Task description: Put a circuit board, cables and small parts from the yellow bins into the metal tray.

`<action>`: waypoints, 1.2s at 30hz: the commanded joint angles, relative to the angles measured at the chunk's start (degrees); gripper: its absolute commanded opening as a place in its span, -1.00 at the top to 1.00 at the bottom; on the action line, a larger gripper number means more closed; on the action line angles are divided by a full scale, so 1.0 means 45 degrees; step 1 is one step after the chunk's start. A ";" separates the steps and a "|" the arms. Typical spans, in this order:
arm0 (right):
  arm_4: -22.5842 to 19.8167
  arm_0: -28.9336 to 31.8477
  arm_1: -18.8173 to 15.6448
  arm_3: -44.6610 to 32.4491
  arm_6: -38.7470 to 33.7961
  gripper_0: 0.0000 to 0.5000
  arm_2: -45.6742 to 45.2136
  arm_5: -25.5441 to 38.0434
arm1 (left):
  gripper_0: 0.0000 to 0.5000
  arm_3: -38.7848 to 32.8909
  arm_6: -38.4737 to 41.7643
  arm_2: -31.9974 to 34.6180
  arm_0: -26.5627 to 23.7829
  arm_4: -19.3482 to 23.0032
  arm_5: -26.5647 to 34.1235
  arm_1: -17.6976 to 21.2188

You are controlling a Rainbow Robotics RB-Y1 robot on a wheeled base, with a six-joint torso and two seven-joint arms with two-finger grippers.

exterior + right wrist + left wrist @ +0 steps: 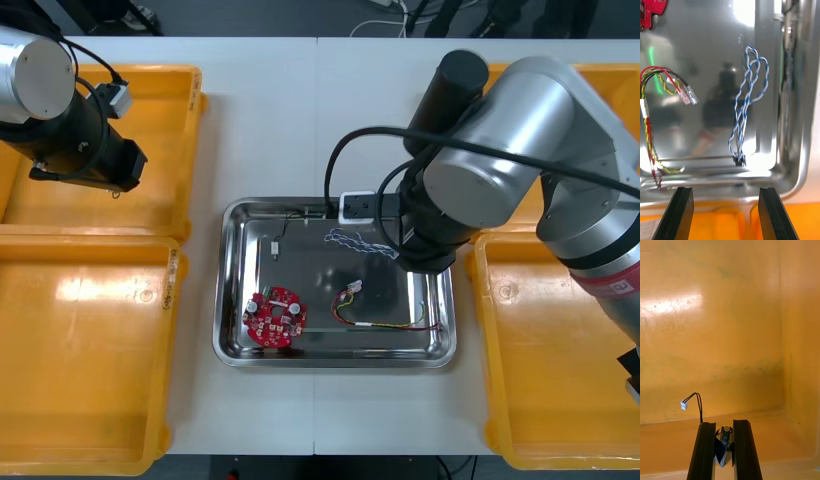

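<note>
To the left of the metal tray, two yellow bins are set on the worktop. Over the farther of these, well apart from the tray, the left end effector is held with its fingers clamped on a small metal part, from which a black cable with a white plug is curled upward.

Inside the tray, a round red circuit board is seen in the near left corner. A second metal part is seen toward the far side. The twisted blue and white cable is laid along the tray's far right part, and the red and yellow cable toward its near right.

Above the tray's right rim, the right end effector is held with its fingers apart and nothing between them.
</note>
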 commanded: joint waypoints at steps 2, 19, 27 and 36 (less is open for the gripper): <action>-0.1021 -0.0908 -0.0550 -0.0587 -0.0579 -1.00 -0.1655 0.0870 | 1.00 -0.1270 0.2436 -0.0578 -0.0648 0.0092 0.0381 -0.0086; -0.2662 -0.0712 -0.3129 -0.0587 -0.2629 -1.00 -0.4467 0.0870 | 1.00 -0.2988 0.5287 -0.2668 -0.1253 0.0053 0.1026 -0.1668; -0.2349 0.0303 -0.3988 -0.0606 -0.4915 -1.00 -0.5522 0.0870 | 1.00 -0.2598 0.6479 -0.3879 -0.1683 0.0248 0.0303 -0.2313; -0.2213 0.1358 -0.4418 -0.0606 -0.7102 -1.00 -0.6752 0.0870 | 1.00 -0.1094 0.6791 -0.4992 -0.2054 0.0463 -0.1201 -0.2723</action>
